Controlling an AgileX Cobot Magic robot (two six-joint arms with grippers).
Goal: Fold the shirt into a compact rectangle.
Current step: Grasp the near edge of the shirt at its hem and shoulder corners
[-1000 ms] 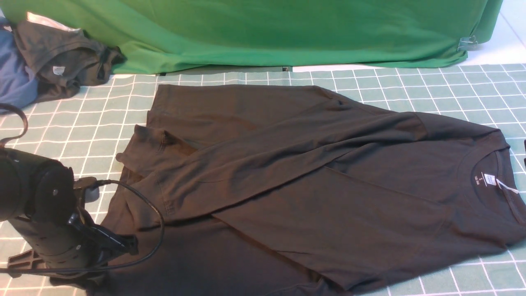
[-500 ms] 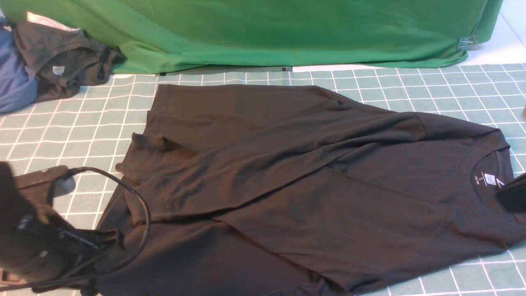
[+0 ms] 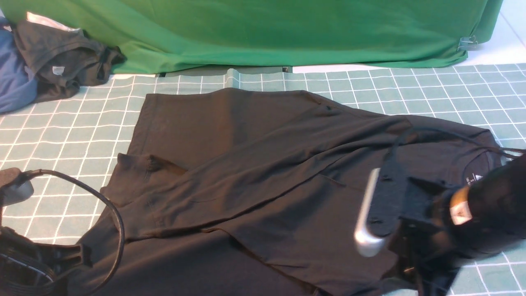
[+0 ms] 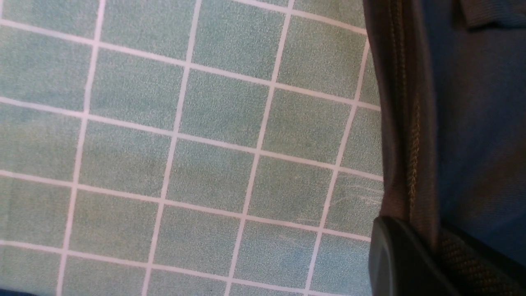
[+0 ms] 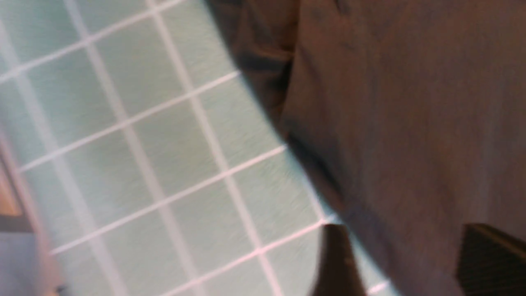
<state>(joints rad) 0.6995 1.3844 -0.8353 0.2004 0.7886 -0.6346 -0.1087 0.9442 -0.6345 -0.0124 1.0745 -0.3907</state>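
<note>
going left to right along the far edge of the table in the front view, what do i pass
blue garment → dark grey garment → green cloth → clip at the cloth's right end

Shirt (image 3: 246,185) on mat (image 3: 61,135); cloth (image 3: 287,33) behind (garment pile (image 3: 53,61) far left).

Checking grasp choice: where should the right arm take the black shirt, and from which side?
Probably the near edge of the shirt by the collar, from the robot's right: it lies flat on the mat, the opening jaws of the right gripper are above it, and the left gripper pinches the hem.
</note>
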